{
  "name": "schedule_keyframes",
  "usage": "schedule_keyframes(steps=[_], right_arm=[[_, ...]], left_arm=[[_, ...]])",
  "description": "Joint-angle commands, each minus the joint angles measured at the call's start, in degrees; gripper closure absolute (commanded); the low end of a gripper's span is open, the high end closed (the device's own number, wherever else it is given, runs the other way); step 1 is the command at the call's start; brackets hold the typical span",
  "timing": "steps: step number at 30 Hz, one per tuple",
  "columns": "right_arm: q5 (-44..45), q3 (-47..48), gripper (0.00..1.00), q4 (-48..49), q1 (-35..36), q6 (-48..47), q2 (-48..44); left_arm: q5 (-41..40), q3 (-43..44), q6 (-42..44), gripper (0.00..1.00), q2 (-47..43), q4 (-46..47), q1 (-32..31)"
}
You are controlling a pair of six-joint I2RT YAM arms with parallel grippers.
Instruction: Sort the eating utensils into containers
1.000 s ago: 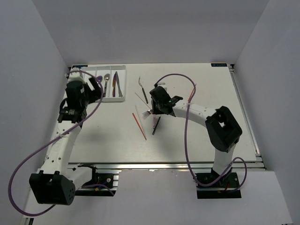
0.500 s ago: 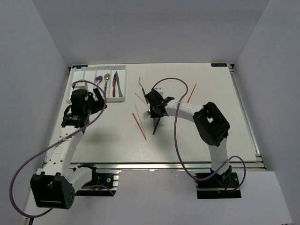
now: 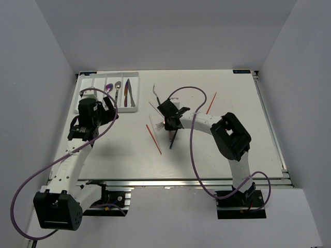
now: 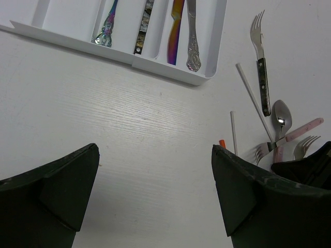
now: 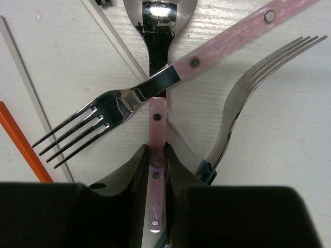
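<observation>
- Pink-handled spoon [image 5: 156, 121] lies in the loose pile mid-table, well apart from the white tray [image 4: 170, 71] at the far left.
- Right gripper [image 5: 156, 155] is pinched on the middle of the spoon's handle, fingers flush on both sides. The spoon looks flat on the table [image 3: 232, 139], not lifted yet.
- Main snag: the pink-handled fork [image 5: 227, 44] lies across the top of the spoon's neck, just below the bowl. A straight lift probably drags or flips that fork.
- Better move, as a judgement: slide the spoon back along its own axis, low over the table, until the bowl clears the fork. Only then lift.
- The grip sits behind the bowl, so the spoon will likely droop or swing bowl-down. Squeeze firmly, go slowly, and keep the wrist level.
- Neighbours to avoid: the silver fork [image 5: 238, 98] just right of the fingers, a pale chopstick [image 5: 111, 36] running under the pile, and the orange chopstick [image 5: 20, 142] off to the left. The silver fork's handle lies across the pull-back path.
- Left gripper [image 4: 155, 196] hangs wide open and holds nothing, just near the tray's front wall. It could crowd the drop, so the spoon should approach from the tray's right side.
- The tray slots already hold pieces. The top view shows spoons in the middle slots, so the spoon should go in there lengthwise.
</observation>
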Motion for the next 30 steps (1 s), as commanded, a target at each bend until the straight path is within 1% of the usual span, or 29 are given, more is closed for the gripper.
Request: schedule_keyframes(steps=[1, 2, 4, 5, 6, 8, 9, 11, 12, 13, 18, 21, 24, 28, 29, 30], right_arm=[[-1.1, -0.4, 0.89, -0.5, 0.2, 4.0, 0.8], [-2.0, -0.7, 0.94, 0.1, 0.0, 4.4, 0.5], [-4.7, -1.4, 1.0, 2.1, -0.4, 5.8, -0.6], [-6.2, -3.1, 1.0, 3.5, -0.6, 6.1, -1.4], [-10.4, -4.5, 1.0, 8.0, -0.8, 6.2, -3.8], [-15.8, -9.1, 1.0, 12.5, -2.2, 7.9, -6.4], [-22.9, -11.1, 1.0, 18.7, -3.6, 8.2, -9.3], [-28.6, -16.6, 1.0, 24.8, -5.2, 10.6, -12.2], [-31.0, -18.1, 1.0, 26.9, -5.9, 11.3, -14.7], [-34.9, -19.4, 1.0, 31.2, -7.4, 11.8, -15.9], [-47.3, -23.1, 1.0, 37.3, -10.9, 14.1, -21.1], [-51.6, -24.4, 1.0, 39.2, -13.0, 16.5, -23.0], [-53.5, -25.6, 1.0, 39.9, -14.4, 18.3, -24.6], [-56.8, -27.1, 1.0, 42.5, -14.9, 20.2, -24.5], [-58.0, -27.1, 1.0, 43.8, -14.9, 20.7, -24.1], [-61.1, -27.3, 1.0, 47.4, -14.8, 21.6, -23.8]], left_arm=[[1.0, 1.5, 0.2, 0.02, -0.6, 0.5, -0.2], [1.0, 1.5, 0.2, 0.02, -0.7, 0.5, -0.3], [1.0, 1.4, 0.2, 0.02, -0.9, 0.5, -0.2], [1.0, 1.3, 0.2, 0.02, -1.2, 0.6, -0.3], [1.0, 1.2, 0.3, 0.02, -1.3, 0.7, -0.2], [1.0, 1.2, 0.3, 0.02, -1.3, 0.7, -0.3], [1.0, 1.1, 0.3, 0.02, -1.3, 0.7, -0.3], [1.2, 1.0, 0.3, 0.02, -1.3, 0.8, -0.2], [1.3, 1.0, 0.3, 0.02, -1.3, 0.8, -0.2], [1.3, 1.0, 0.3, 0.02, -1.3, 0.9, -0.3], [1.8, 0.9, 0.2, 0.02, -1.3, 1.0, -0.2], [2.0, 1.1, 0.2, 0.02, -1.3, 1.1, -0.2], [2.4, 1.0, 0.1, 0.02, -1.1, 1.2, -0.2], [3.5, 1.3, -0.1, 0.02, -0.4, 1.2, -0.3], [4.1, 1.3, -0.5, 0.02, 0.2, 1.3, -0.3], [5.1, 1.4, -0.7, 0.02, 0.7, 1.4, -0.3]])
